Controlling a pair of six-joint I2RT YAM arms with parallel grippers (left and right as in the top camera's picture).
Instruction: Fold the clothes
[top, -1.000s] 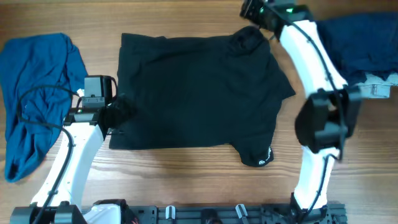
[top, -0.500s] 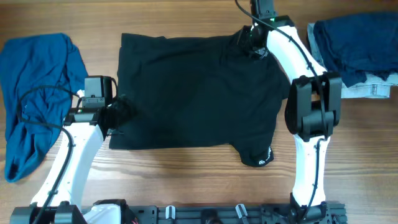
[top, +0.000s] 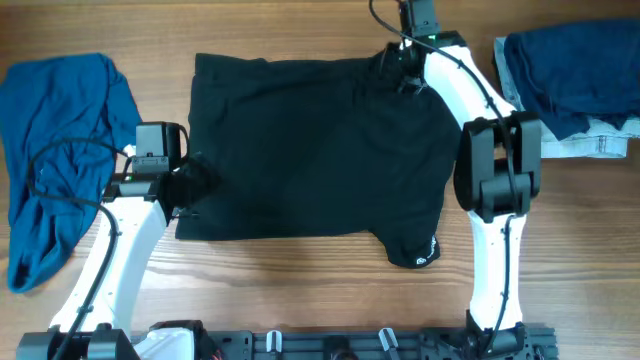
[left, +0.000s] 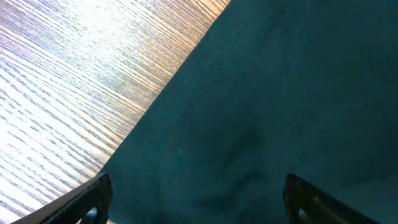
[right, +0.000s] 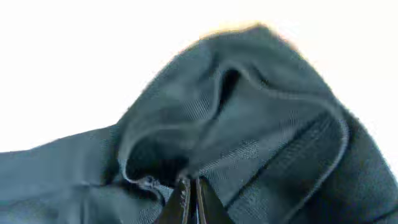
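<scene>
Since the right fingers (right: 181, 200) are pressed together with their tips at the rim of a bunched fold of the black shirt (top: 320, 150), the grip is the first item to verify: the right wrist view does not show whether cloth is actually trapped between them. Judgement: a short trial lift, checking that the fold rises with the tips, should precede any sweep. If it does not rise, reopen and bite deeper past the seam.

The left fingers (left: 87, 200) are wide apart with nothing between them, hovering over the shirt's left edge where it meets the bare surface (top: 300, 295). Judgement: they ought to close on that edge, or pin it, so the body does not drag when the far right corner is carried over.

The shirt lies spread flat at the middle of the surface, with a small white logo showing on its near sleeve. A bright-blue garment (top: 60, 150) lies crumpled at the left, apart from the shirt. A dark blue pile (top: 565, 65) sits at the far right, near the right arm; the carry should keep clear of it
</scene>
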